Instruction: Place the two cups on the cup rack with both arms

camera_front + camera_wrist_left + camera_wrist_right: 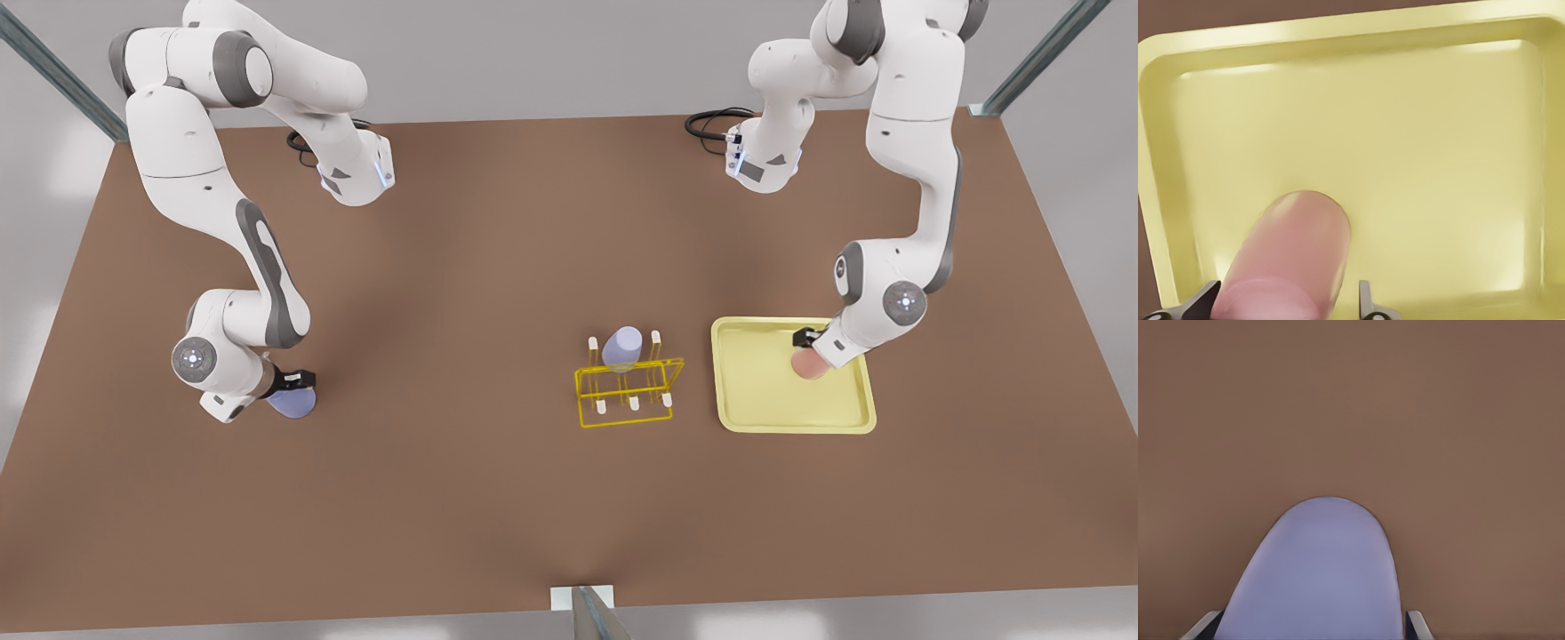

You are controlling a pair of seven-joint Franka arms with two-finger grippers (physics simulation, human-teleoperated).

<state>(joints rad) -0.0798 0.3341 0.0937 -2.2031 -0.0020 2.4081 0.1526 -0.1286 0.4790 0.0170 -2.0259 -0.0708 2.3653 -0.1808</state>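
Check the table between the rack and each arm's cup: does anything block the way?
Nothing visible does. Bare table lies between the lavender cup at the right gripper and the rack; the pink cup at the left gripper must only clear the tray's rim.

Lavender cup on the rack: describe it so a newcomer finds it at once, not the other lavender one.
On the brown table, find the yellow wire rack just left of the pale yellow tray in the front view. The lavender cup sits over a back peg there. The other lavender cup is far off, at the right gripper.
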